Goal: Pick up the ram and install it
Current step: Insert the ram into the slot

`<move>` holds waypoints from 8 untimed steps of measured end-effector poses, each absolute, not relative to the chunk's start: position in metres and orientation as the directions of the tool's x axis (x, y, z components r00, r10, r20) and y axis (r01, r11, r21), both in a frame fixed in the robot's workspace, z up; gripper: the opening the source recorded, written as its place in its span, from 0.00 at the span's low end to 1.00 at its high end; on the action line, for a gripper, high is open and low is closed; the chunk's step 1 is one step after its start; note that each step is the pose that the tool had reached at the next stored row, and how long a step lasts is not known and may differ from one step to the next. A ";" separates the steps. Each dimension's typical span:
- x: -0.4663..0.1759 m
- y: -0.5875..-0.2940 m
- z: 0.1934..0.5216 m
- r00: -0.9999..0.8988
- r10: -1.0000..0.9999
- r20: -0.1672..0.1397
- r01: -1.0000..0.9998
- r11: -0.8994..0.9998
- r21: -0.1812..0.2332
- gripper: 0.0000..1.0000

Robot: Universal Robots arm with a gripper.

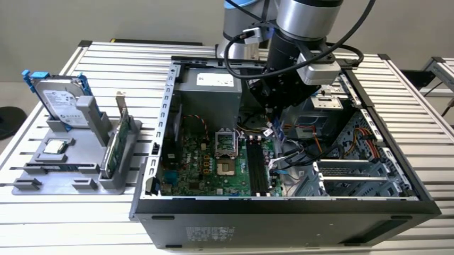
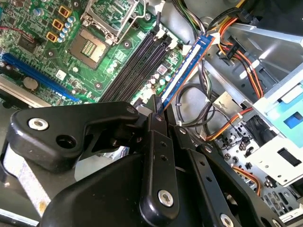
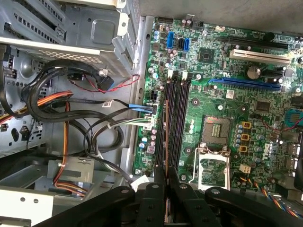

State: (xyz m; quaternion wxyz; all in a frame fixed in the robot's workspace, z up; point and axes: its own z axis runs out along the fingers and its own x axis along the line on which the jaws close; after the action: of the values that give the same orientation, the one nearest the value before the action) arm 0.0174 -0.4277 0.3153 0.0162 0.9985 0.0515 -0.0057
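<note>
- The gripper [image 2: 156, 111] is down inside the open computer case [image 1: 284, 204], and its jaws are clamped on the ram [image 2: 187, 71].
- The ram is a thin blue stick, held on its edge just above the black slots [image 3: 177, 123] on the green board [image 3: 222, 94].
- A hard drive [image 1: 60, 103] and a green card [image 1: 117, 143] stand in a grey holder [image 1: 53, 178] on the bench [image 1: 71, 223].

A slatted aluminium table [image 1: 85, 223] spans the scene below the gripper. Behind it stands a plain grey wall [image 1: 106, 18]. The floor looks dark, perhaps grey.
</note>
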 end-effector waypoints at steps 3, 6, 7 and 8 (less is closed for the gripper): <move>0.018 -0.428 0.315 0.995 0.103 -0.013 0.103 -0.994 0.031 0.00; 0.018 -0.428 0.311 0.998 0.063 -0.012 0.063 -0.997 0.032 0.00; 0.018 -0.428 0.309 0.999 0.044 -0.012 0.044 -0.999 0.032 0.00; 0.018 -0.428 0.308 1.000 0.027 -0.012 0.027 -0.999 0.032 0.00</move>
State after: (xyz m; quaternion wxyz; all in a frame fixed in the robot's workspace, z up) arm 0.0176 -0.4277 0.3078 0.0160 0.9998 0.0136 -0.0058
